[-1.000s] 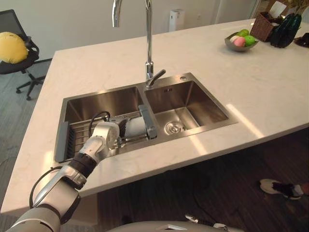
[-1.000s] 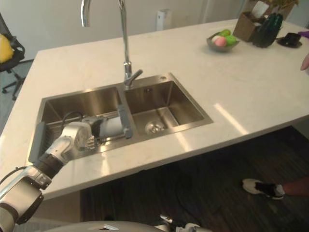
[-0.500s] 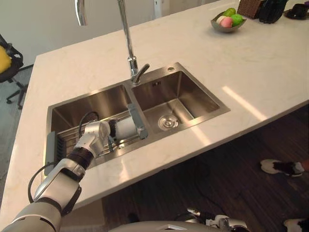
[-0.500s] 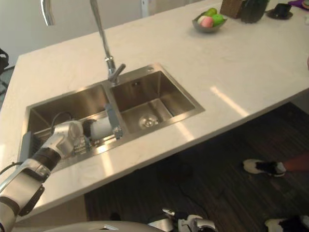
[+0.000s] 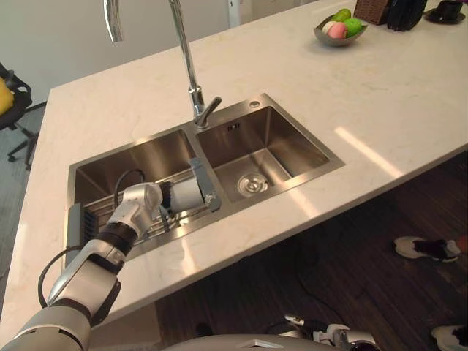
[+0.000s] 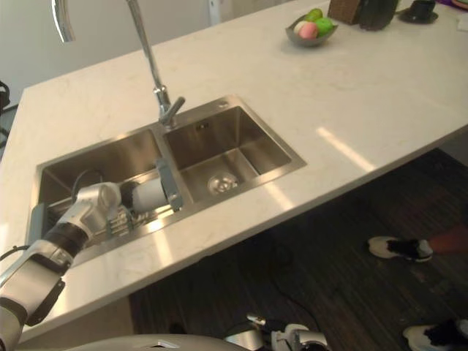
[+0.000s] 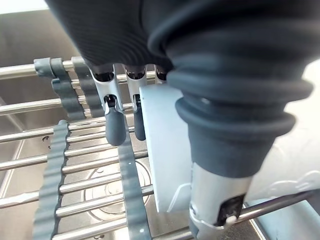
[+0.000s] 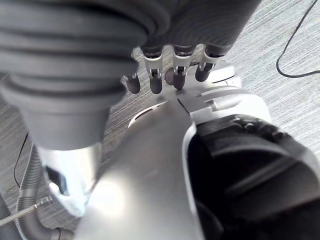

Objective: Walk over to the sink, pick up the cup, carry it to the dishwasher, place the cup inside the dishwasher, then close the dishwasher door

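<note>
A white cup point(image 5: 187, 194) lies on its side on a wire rack point(image 7: 75, 165) across the left basin of the steel sink point(image 5: 333, 162). My left hand point(image 5: 142, 199) reaches down into that basin from the counter's near edge. In the left wrist view its fingers point(image 7: 115, 125) curl down along one side of the cup point(image 7: 167, 150) and the thumb point(image 7: 220, 200) lies along the other side, so the hand is closing on the cup. My right hand point(image 8: 155, 75) hangs low beside my body with its fingers relaxed and nothing in it.
A tall faucet point(image 5: 183, 51) rises behind the divider between the basins. A grey bar point(image 5: 205, 183) ends the rack next to the cup. A fruit bowl point(image 5: 336, 29) stands far right on the counter. A person's shoes point(image 5: 428, 248) are on the dark floor at right.
The whole picture has shifted because the camera moved. My left hand has stayed at the cup on the rack.
</note>
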Robot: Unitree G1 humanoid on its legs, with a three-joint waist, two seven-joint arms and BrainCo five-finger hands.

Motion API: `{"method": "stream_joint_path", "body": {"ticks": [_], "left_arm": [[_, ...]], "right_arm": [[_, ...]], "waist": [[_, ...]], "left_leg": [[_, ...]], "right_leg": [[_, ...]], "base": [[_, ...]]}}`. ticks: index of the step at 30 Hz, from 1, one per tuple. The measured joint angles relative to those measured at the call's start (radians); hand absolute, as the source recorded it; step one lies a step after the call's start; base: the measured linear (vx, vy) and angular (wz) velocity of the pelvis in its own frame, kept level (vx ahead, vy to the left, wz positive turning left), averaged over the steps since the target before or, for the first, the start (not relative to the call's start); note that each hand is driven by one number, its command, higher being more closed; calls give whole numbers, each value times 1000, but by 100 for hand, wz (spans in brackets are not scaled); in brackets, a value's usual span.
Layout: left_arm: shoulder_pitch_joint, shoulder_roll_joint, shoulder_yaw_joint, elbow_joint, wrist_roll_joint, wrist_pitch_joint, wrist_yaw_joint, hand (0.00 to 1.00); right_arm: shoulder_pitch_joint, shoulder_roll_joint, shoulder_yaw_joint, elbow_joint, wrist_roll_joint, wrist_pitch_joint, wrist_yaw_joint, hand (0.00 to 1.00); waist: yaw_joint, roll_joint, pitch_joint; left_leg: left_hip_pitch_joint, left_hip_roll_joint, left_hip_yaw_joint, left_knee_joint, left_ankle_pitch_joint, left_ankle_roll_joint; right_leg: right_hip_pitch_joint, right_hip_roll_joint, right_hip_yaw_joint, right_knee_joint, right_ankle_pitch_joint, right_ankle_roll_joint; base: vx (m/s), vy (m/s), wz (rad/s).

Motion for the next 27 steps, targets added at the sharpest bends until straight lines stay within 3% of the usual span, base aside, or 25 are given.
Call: {"method": "stream_joint_path", "body": {"ticks": [4, 10, 14, 17, 19, 27], "left_arm": [[10, 11, 0, 25, -67, -47, 72, 100], [68, 43, 11, -43, -288, -115, 192, 100], [138, 48, 45, -204, -410, -138, 231, 100], [195, 65, 80, -330, -499, -154, 238, 100], [219, 66, 91, -368, -552, -167, 257, 100], [248, 29, 271, -471, -763, -231, 402, 100]], "right_arm": [[0, 0, 4, 0, -10, -8, 0, 0], [13, 2, 5, 2, -12, -38, -5, 0], [18, 20, 6, 31, 34, -69, -37, 0], [21, 42, 9, 41, 65, -75, -44, 0], [25, 46, 29, 51, 89, -76, -47, 0], [30, 57, 47, 69, 132, -68, -82, 0]], "waist": [[1, 0, 0], [18, -4, 3], [62, -19, 11], [95, -64, 20], [116, -79, 15], [160, -92, 10]], "left_leg": [[0, -1, -5, 0, 0, 0], [-2, -12, -39, 0, 1, 2], [-9, -17, -71, 0, 4, 3], [-15, -21, -98, 0, 7, 2], [-16, -25, -111, 0, 7, 2], [-14, -24, -143, 0, 3, 1]], "right_leg": [[1, -1, -2, 0, -1, 1], [23, -7, -49, -6, -2, 3], [40, -11, -85, -11, -4, 5], [54, -11, -113, -12, -4, 5], [56, -6, -117, -8, -3, 4], [63, -5, -137, 4, -2, 1]], "base": [[0, 0, 0], [11, 2, 17], [26, -16, 24], [31, -11, 29], [31, 7, 20], [-25, 3, 9]]}}
